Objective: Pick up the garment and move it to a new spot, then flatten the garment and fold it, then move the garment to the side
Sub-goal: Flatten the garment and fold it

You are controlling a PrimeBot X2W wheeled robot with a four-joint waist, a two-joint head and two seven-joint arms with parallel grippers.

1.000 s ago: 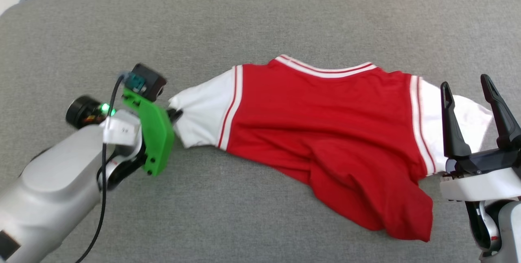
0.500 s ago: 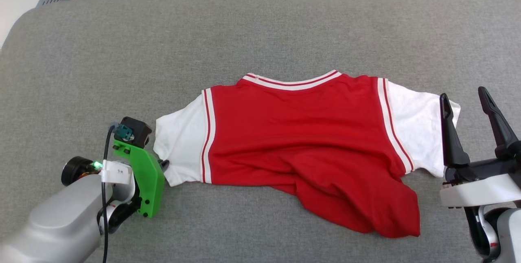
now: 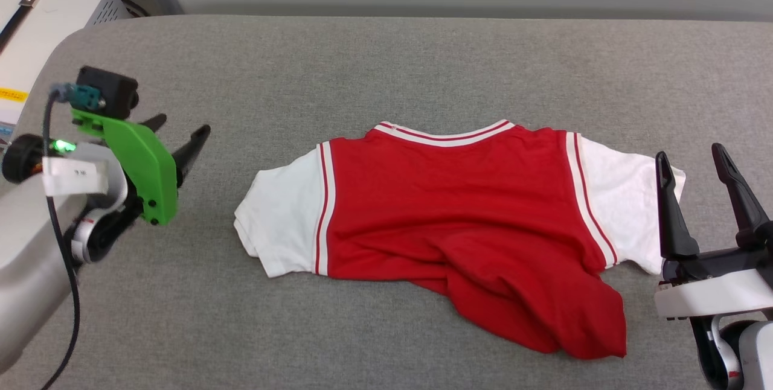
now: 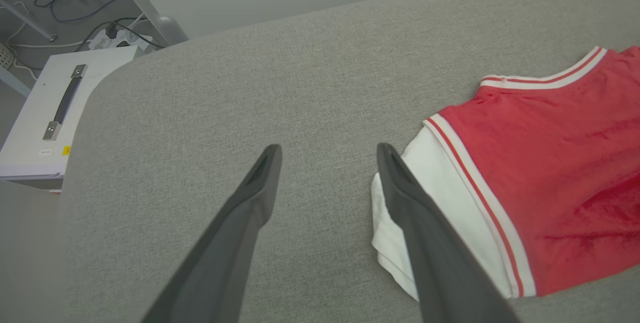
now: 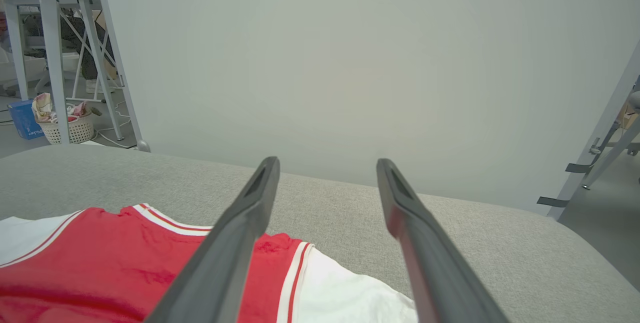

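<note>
**GARMENT POSITION AND GRIPPER STATE**

The garment (image 3: 459, 221) lay on the padded surface (image 3: 362, 58), right of centre and nearer the front edge than the far edge. The surface was covered in grey woven cloth with a fine, even grain and had rounded corners.

The garment was a soft knit. Its red body was roughly rectangular. A curved collar band of red-and-white stripes lay along the far edge. A white short sleeve extended at each end, each joined to the body by a striped seam band. The far half of the body lay nearly smooth. The near right portion was gathered into broad folds that ran down to a drooping, pointed hem corner. The left sleeve showed a doubled edge in the left wrist view.

The left gripper (image 3: 182, 125) stood left of the left sleeve and apart from it. Its jaws were wide, with nothing between the two long, tapered, matte dark fingers. A flat green bracket (image 3: 142, 166) with rounded corners was mounted on its wrist, and a black cable (image 3: 60, 245) ran down the pale forearm.

The right gripper (image 3: 689, 154) stood at the right sleeve end. Its jaws were also wide and held nothing. Contact with the sleeve could not be determined.

A white cabinet (image 4: 60, 118) with a bar handle stood beyond the far left corner. A smooth pale wall (image 5: 350, 63) rose behind the surface.
</note>
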